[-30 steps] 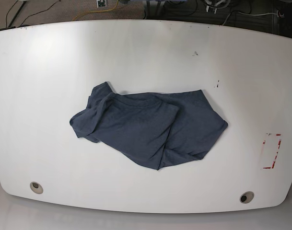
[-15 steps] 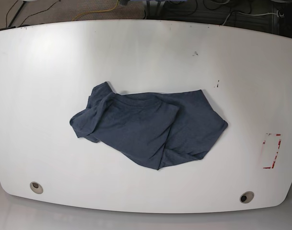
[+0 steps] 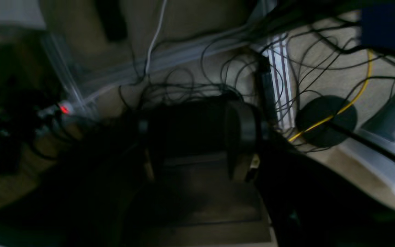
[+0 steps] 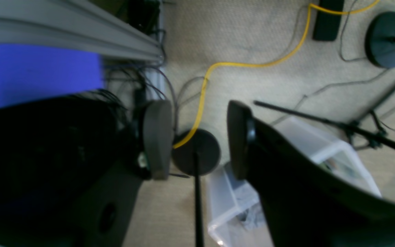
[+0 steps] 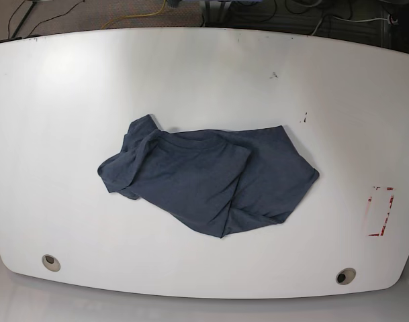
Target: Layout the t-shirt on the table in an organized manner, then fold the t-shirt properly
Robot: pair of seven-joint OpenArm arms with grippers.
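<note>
The t-shirt (image 5: 207, 178) lies near the middle of the table (image 5: 63, 100), a bit toward the front edge. It is dark blue and looks soft and wrinkly. It is not flat. It is bunched up and folded over itself, so it makes a lumpy shape. Its long way runs from left to right in the base view, and it tips a little, with the left end higher up the table and the right end lower. A curved seam that looks like the neck hole sits along the top edge, facing the back of the table. One pointy flap sticks out toward the front edge. The left end is scrunched into small folds.

The table is big, white and shiny, with round corners. It has two round grey holes near the front, one on the left (image 5: 50, 261) and one on the right (image 5: 345, 276). A red tape mark (image 5: 381, 211) shaped like a box sits near the right side.

No arm is over the table. The right gripper (image 4: 197, 139) hangs off the table, over beige carpet, and its two grey fingers (image 4: 157, 139) stand apart with nothing between them. A yellow cable (image 4: 252, 63) snakes on the floor below it. The left gripper (image 3: 197, 144) is in a dark, blurry picture; its fingers seem to stand apart, but I cannot tell for sure.
</note>
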